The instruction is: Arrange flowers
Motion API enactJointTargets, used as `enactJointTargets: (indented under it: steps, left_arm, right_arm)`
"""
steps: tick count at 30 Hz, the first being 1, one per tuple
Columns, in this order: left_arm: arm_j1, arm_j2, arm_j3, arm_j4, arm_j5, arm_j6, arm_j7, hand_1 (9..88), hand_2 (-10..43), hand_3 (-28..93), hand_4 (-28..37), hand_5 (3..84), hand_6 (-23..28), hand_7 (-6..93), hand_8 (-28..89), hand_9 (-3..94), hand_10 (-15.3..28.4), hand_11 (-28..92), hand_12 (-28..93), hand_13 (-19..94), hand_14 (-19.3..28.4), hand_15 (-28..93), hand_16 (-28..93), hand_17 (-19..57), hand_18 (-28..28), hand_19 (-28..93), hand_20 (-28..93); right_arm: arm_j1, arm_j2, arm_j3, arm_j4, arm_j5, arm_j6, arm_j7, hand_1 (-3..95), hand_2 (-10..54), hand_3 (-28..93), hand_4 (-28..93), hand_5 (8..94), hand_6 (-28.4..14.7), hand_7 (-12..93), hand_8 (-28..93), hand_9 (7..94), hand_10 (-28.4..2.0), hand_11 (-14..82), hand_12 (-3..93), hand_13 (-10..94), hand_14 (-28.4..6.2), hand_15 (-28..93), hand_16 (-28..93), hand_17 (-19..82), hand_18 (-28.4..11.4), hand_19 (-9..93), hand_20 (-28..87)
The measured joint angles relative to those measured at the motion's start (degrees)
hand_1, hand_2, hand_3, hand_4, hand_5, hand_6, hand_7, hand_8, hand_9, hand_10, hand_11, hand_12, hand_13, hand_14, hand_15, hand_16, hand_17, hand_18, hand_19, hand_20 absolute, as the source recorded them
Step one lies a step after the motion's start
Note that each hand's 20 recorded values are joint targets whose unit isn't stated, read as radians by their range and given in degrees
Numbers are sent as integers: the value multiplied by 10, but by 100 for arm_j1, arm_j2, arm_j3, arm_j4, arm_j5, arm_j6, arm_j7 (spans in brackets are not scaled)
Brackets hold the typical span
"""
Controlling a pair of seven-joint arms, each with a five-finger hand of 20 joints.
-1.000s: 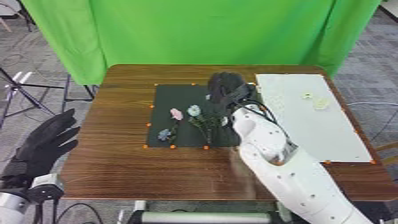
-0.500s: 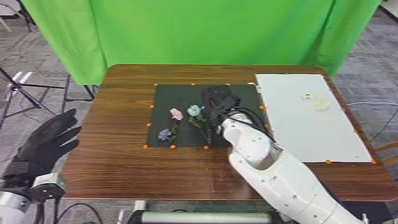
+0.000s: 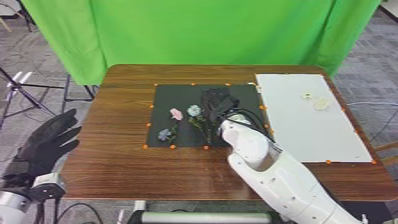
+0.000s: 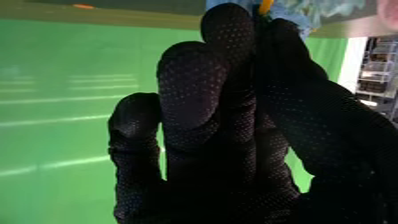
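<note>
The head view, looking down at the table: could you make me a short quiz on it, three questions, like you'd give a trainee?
1. True or false: the right hand is over the dark mat.
2. The pink flower lies on: a) the white sheet; b) the dark mat; c) the floor.
3. Fill in: the curtain beyond the table is ____.

Key: 1 true; 2 b; 3 green.
</note>
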Motion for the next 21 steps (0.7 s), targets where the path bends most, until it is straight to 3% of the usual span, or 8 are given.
enactJointTargets:
  steps: [9, 21]
  left_arm:
    - [-6, 0, 0, 4, 0, -2, -7, 246, -11, 701, -273, 201, 8, 213, -111, 183, 89, 88, 201, 121, 120, 165, 64, -133, 181, 344, 86]
    - [-7, 0, -1, 5, 0, -3, -18, 246, -10, 700, -273, 201, 8, 212, -111, 183, 89, 89, 200, 122, 121, 166, 63, -133, 181, 345, 86]
  right_arm:
    - [-15, 2, 14, 8, -74, -266, 43, 444, -95, 793, -282, 703, 14, 430, -10, 875, -59, 141, 421, 753, -30, 551, 354, 298, -202, 809, 574]
    - [-39, 9, 84, -18, -72, -513, 53, 390, -95, 796, -283, 656, 13, 415, -12, 784, -76, 229, 336, 724, -32, 581, 302, 279, -211, 802, 585]
